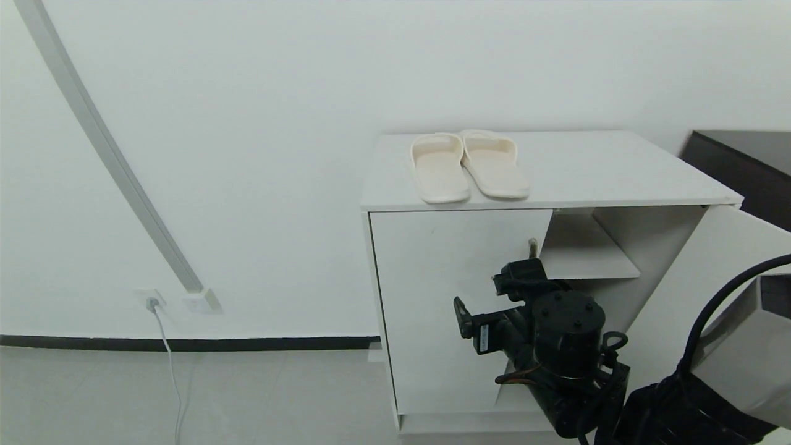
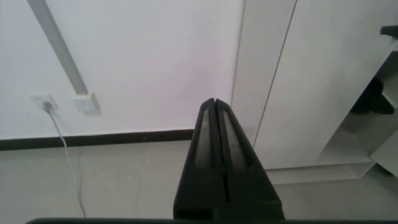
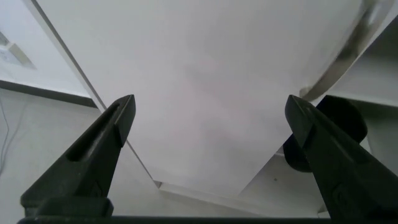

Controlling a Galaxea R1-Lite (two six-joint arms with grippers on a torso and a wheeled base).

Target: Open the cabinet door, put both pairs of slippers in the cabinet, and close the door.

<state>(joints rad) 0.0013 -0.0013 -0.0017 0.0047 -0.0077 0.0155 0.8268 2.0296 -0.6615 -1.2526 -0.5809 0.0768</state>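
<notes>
With the right-hand white door panel [image 1: 698, 278] of the white laminate cabinet [image 1: 618, 167] swung outward, the first step of the task reads as partly complete. The left-hand white door panel [image 1: 445, 309] lies flush against the cabinet front, its small metal handle [image 1: 532, 247] near the inner edge.

Status of the load:
- The pair of cream foam slippers [image 1: 468, 162] rests side by side on the cabinet top, toward the left end, toes facing the wall. It has not been stowed.
- A second pair cannot be identified. A dark rounded object [image 3: 333, 124] sits low inside the open compartment; what it is cannot be told.
- The white inner shelf [image 1: 587, 253] appears bare.

Status of the arms:
- The right gripper [image 3: 210, 109] is positioned close in front of the left-hand door, just below the handle, fingers spread wide and grasping nothing.
- The left gripper [image 2: 214, 106] is held low, beside the cabinet's left side, fingers pressed together with nothing between them.

Remaining work, as judged: place the cream pair inside, locate and stow the other pair, then close the door.
</notes>
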